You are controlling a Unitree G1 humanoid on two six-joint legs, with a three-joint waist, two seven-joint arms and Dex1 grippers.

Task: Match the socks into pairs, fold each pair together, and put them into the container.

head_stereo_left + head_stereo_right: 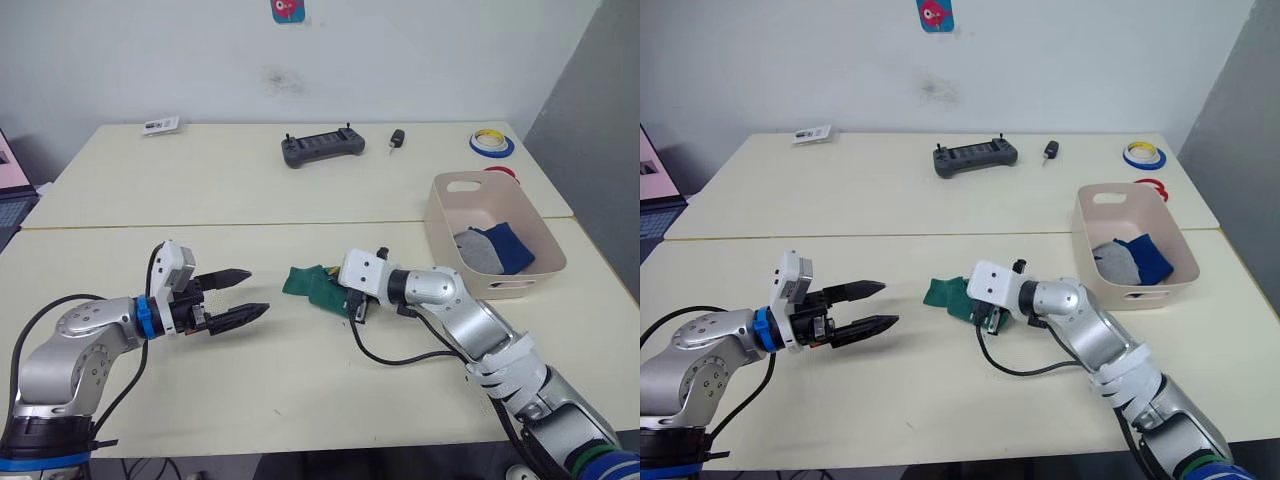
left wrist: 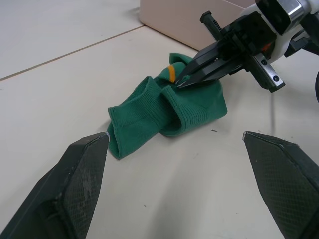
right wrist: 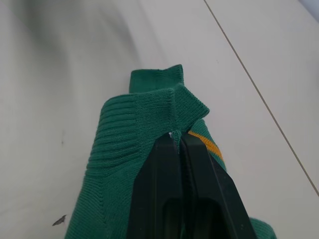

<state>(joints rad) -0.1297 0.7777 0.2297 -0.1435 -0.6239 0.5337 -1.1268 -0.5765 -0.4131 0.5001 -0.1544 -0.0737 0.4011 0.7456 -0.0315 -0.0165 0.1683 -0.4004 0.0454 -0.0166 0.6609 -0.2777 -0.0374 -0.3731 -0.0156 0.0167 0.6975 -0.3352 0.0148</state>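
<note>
- The folded green knit socks with a small yellow-orange mark (image 2: 167,112) lie on the pale cream table (image 1: 300,390), near its middle, left of the pale pink-beige rectangular plastic tub (image 1: 440,215).
- The right gripper (image 2: 182,79) has its two black fingers pressed together on a raised fold of the green socks, right beside the yellow-orange mark; the right wrist view shows the knit fabric bunched at the fingertips (image 3: 174,142).
- The left gripper (image 1: 250,292) hovers just left of the green socks without touching them, its two black fingers spread apart and pointing towards them.
- Inside the tub lie a light grey fabric sock bundle (image 1: 480,250) and a dark blue fabric sock bundle (image 1: 510,247), touching each other, the blue one on the right.
- At the far side of the table sit a dark grey handheld controller (image 1: 322,148), a small black key-like object (image 1: 397,139) and a blue-and-yellow tape roll (image 1: 491,142), all well apart from the socks.
</note>
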